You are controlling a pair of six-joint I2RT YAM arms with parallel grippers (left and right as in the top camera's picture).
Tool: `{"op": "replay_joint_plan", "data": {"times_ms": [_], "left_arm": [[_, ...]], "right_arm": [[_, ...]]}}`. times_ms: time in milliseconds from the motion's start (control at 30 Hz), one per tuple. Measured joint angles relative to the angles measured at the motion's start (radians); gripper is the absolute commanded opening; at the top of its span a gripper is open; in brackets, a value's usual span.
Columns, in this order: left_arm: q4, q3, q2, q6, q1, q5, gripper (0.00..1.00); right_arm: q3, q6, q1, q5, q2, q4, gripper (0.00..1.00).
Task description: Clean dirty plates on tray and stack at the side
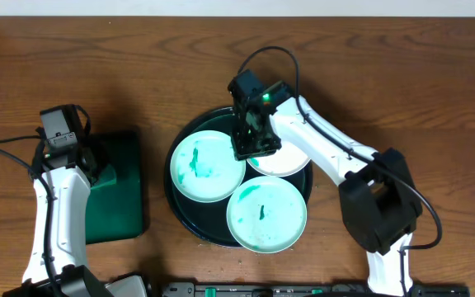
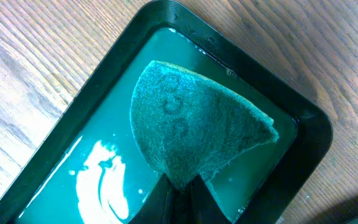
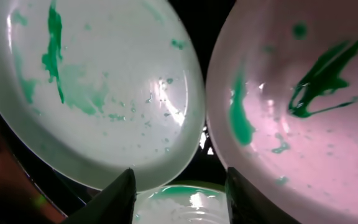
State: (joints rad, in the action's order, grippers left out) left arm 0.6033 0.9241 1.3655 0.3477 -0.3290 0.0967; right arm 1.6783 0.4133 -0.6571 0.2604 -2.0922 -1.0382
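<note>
Overhead view: the tray [image 1: 198, 219] lies in the middle of the table [image 1: 386, 74] and carries all three dirty pieces. None is stacked beside the tray yet.
Tray, side toward the rectangular tray [image 1: 126, 210]: the streaked plate [image 1: 208, 166], with teal smears.
Tray, lower edge in this view: the near plate [image 1: 266, 216], with a small mark in its middle.
Tray, upper edge in this view: the far plate [image 1: 293, 158], partly hidden under the right gripper [image 1: 254, 148].
Right: the right gripper hangs over the tray's centre, where the three rims come close together. Its fingers [image 3: 114, 199] stand moderately apart and hold nothing.
Left: the left gripper [image 2: 179, 190] is well apart from the tray, over the rectangular tray. Its jaws are closed, it seems on the pointed corner of the cloth [image 2: 191, 118], which hangs from them.
Step, as I judge: wiping has not begun, and the cloth must first come to the tray.
Risk one: the cloth is pinched only by a corner and looks soaked. It may slip out, or drip on the table on the way to the tray.
Risk two: the rims are crowded, and I cannot tell if they overlap. If the right gripper closes here, it may catch two rims or push one plate against its neighbour.
Risk three: with both grippers over the tray at once, they may collide.
</note>
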Motion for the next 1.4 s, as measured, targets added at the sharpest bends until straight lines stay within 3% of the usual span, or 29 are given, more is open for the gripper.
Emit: {"op": "replay_joint_plan", "data": {"times_ms": [433,1000,1400], "left_arm": [[0.008,0.0,0.0,0.0,0.0,0.0,0.07],[0.015,0.0,0.0,0.0,0.0,0.0,0.07],[0.018,0.0,0.0,0.0,0.0,-0.012,0.07]], "right_arm": [[-0.032,0.039,-0.066,0.013,-0.087,0.027,0.4],[-0.075,0.124,-0.066,-0.039,-0.087,0.103,0.25],[-0.117,0.187,-0.064,-0.055,-0.07,0.171,0.02]]}}
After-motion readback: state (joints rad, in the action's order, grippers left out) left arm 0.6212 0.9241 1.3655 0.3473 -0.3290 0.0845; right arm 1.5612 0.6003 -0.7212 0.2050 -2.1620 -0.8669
